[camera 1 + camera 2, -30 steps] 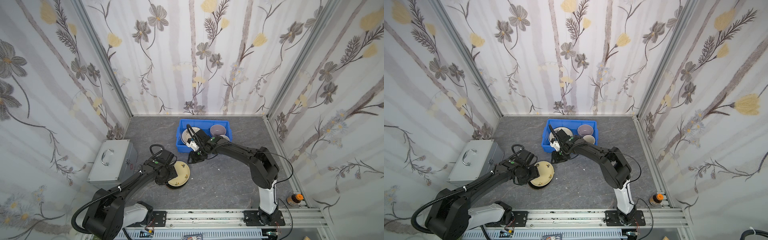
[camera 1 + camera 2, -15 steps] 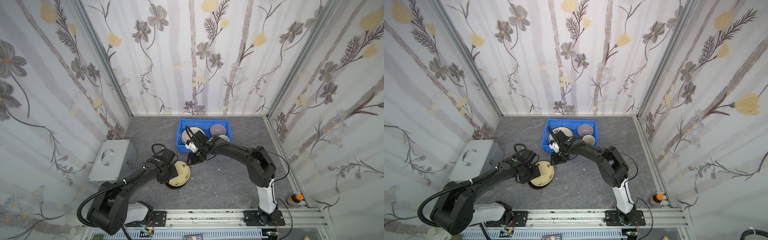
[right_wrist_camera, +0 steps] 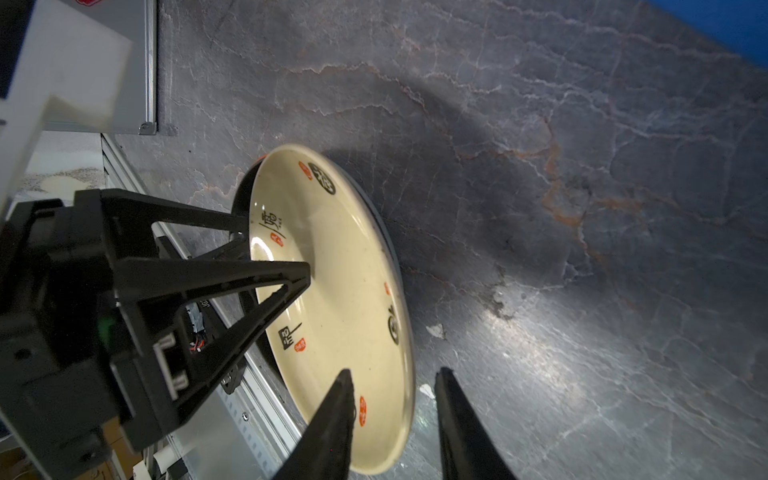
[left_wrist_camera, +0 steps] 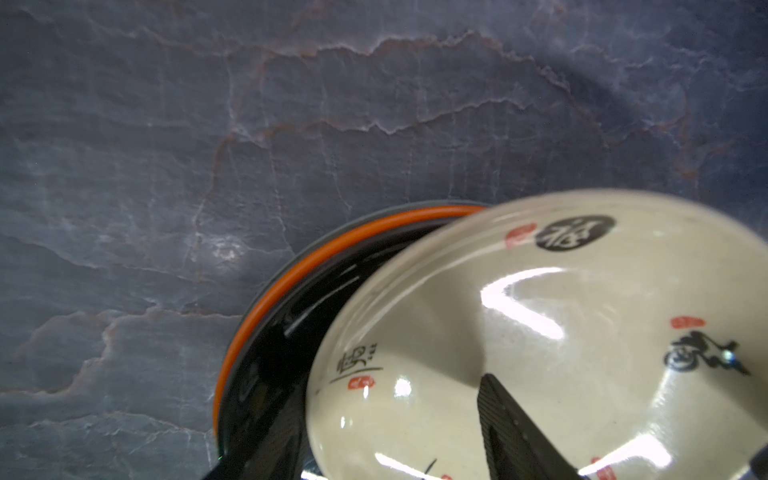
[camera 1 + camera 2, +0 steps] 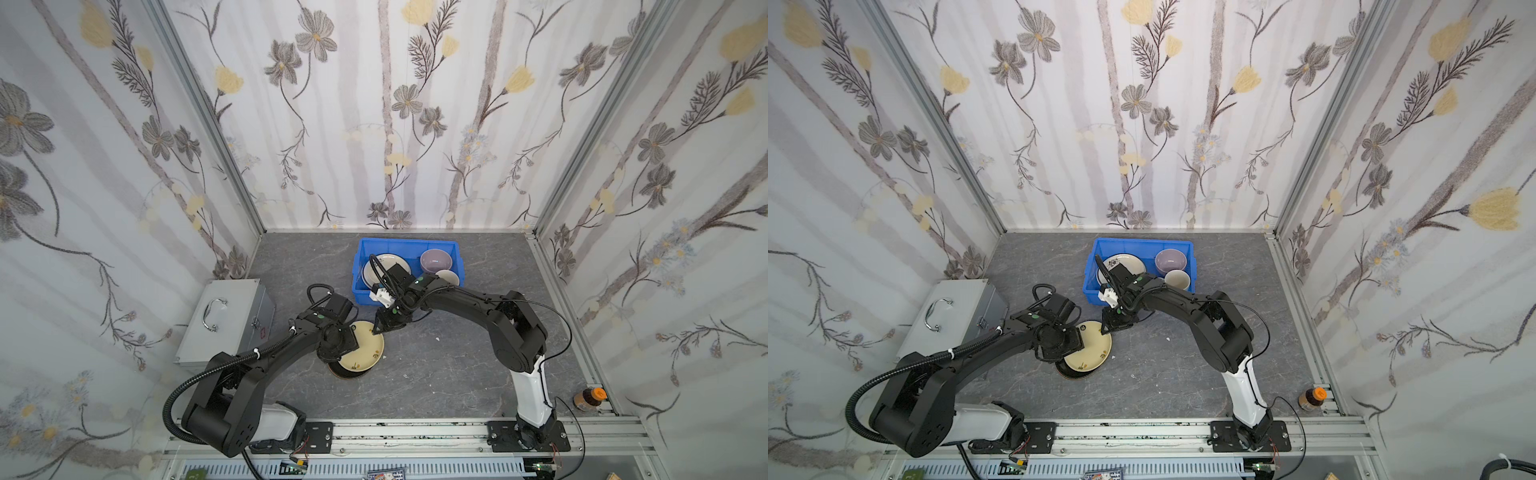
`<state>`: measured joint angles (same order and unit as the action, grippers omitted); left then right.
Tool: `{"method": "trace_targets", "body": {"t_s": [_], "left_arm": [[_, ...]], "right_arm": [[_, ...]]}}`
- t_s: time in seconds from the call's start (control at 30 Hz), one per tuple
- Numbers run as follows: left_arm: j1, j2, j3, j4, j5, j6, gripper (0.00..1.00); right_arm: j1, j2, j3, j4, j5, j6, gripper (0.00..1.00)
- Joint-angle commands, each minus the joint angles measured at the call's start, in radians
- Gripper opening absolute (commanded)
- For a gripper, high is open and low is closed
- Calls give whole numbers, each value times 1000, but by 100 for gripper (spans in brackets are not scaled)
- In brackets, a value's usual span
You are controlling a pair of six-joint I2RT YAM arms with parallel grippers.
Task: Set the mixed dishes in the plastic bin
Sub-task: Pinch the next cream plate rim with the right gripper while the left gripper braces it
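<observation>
Slippage worries us: left end effector (image 3: 276,247) pinches the cream plate (image 5: 365,347), tilted over the black plate (image 4: 266,332) near the plastic bin (image 5: 409,243); right end effector (image 3: 395,372), spread, straddles its rim. We think a mistimed handover drops it.

Glossy cream plate (image 4: 415,415) (matt stone-look tabletop (image 4: 166,124))

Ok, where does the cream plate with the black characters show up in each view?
Top view: cream plate just below picture centre.
Top view: cream plate just below centre, slightly further left.
Left wrist: cream plate close up, slightly blurred.
Right wrist: cream plate seen obliquely, mid-picture.
Shared landmark: the black plate peeking out beneath it.
</observation>
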<state>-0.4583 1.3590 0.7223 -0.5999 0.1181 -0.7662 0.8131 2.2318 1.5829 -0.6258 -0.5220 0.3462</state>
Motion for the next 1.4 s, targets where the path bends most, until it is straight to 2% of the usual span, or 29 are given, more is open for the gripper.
{"method": "trace_targets", "body": {"t_s": [0.0, 0.23, 0.7, 1.03, 1.2, 1.37], "left_arm": [[1, 5, 9, 17, 7, 5, 65], [1, 19, 16, 28, 16, 7, 65], [1, 56, 43, 54, 31, 18, 63], [1, 51, 77, 17, 20, 42, 63], [4, 32, 117, -39, -7, 64, 69], [29, -9, 185, -129, -26, 106, 80]], "right_arm": [[1, 14, 8, 17, -42, -16, 33], [1, 25, 6, 17, -63, -14, 23], [-2, 31, 2, 19, -98, -12, 20], [-15, 25, 2, 17, -94, -9, 7], [-36, 5, 2, 17, -99, -6, 6], [-52, -17, 17, 6, -100, -4, 6]]}}
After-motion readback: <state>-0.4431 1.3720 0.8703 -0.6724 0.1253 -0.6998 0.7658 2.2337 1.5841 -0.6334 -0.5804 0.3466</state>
